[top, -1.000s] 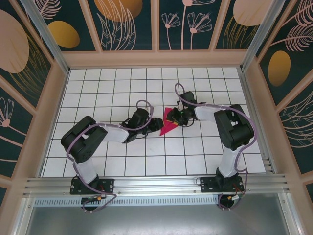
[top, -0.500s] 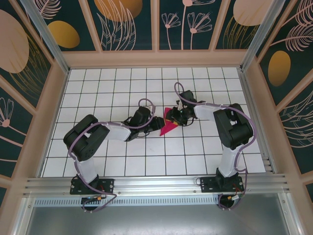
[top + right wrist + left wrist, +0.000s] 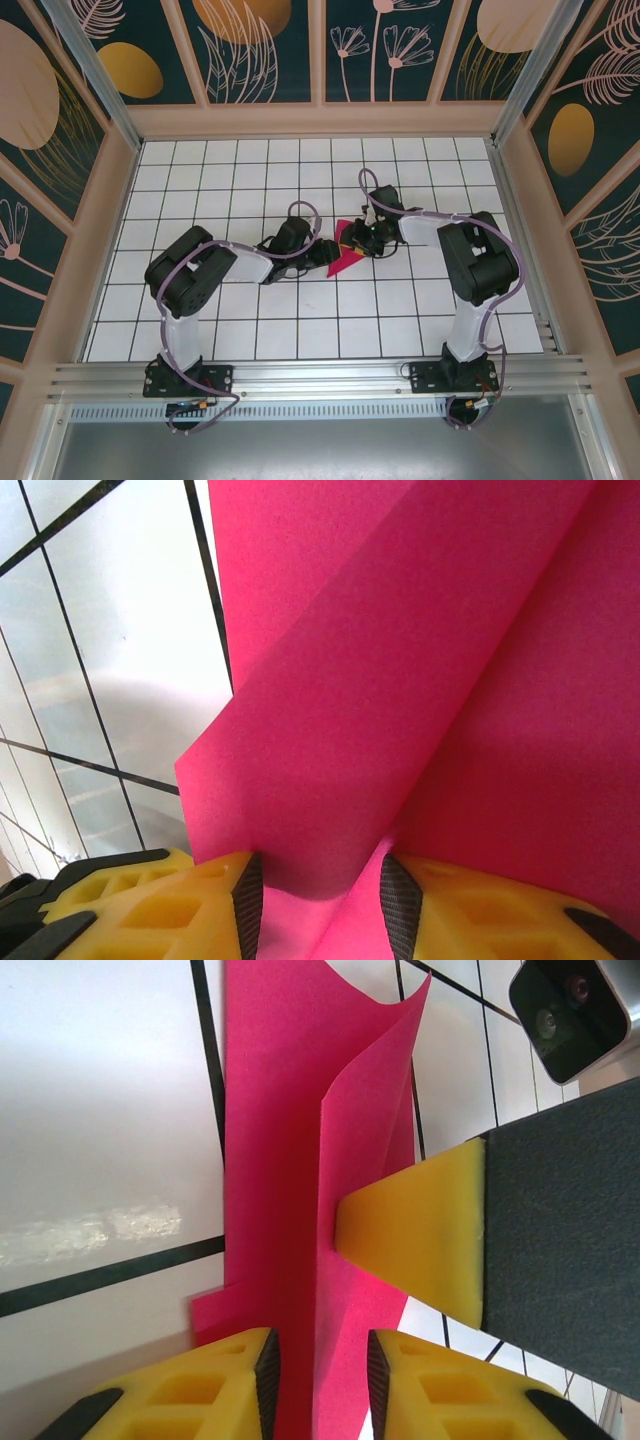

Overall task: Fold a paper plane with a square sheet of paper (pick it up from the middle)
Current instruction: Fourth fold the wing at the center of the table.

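mid-fold, by my reading: the paper (image 3: 343, 259) is no longer a flat square but a creased, pointed magenta shape lying at the centre of the white gridded surface (image 3: 200, 180), with both arms bent in over it. the left gripper (image 3: 325, 252) meets it from the left of the frame and the right gripper (image 3: 362, 240) from the upper right. in the left wrist view the left gripper (image 3: 320, 1345) has its yellow jaws a little apart with a raised flap of the paper (image 3: 290, 1110) running between them, and one yellow finger (image 3: 420, 1240) of the right gripper presses against that flap from the right. in the right wrist view the right gripper (image 3: 320, 870) likewise straddles a ridge of paper (image 3: 400, 680). whether either pair pinches the sheet or only brackets it, i cannot tell. the paper is thin, matte and springy, its upper edge curling. the next move likely calls for pressing the flap flat to sharpen the crease without sliding the sheet on the glossy surface
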Robot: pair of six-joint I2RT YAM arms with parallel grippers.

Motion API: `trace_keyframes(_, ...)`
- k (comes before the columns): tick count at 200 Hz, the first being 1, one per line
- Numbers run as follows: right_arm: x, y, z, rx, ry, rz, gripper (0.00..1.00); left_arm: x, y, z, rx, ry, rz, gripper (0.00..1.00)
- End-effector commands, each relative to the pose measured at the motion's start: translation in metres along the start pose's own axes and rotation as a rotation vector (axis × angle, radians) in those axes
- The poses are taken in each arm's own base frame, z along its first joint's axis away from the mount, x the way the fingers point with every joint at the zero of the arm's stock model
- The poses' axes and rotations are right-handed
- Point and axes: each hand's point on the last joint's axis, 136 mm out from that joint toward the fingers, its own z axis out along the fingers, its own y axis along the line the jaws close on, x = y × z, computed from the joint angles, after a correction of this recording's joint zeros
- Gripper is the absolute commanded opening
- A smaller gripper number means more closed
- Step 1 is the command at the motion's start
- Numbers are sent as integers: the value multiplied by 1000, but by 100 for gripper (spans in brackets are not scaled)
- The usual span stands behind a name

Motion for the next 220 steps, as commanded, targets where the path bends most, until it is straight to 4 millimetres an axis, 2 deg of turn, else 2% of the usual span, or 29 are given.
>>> trace_keyframes(1,30,-75,22,231,68,83,42,-1,-10,8,63,26,19,31)
trace_keyframes(90,31,-70,20,207,70,79,41,3,-12,19,86,79,64,12)
trace_keyframes(122,32,-73,20,220,70,84,41,0,-7,15,59,67,68,14)
trace_keyframes(167,34,-84,20,263,72,94,41,-8,-23,-8,76,39,88,27)
trace_keyframes(198,34,-85,21,271,73,99,41,-10,-18,-23,37,-2,77,27)
trace_keyframes(220,34,-87,21,281,73,101,41,-9,-18,-26,46,-18,60,21)
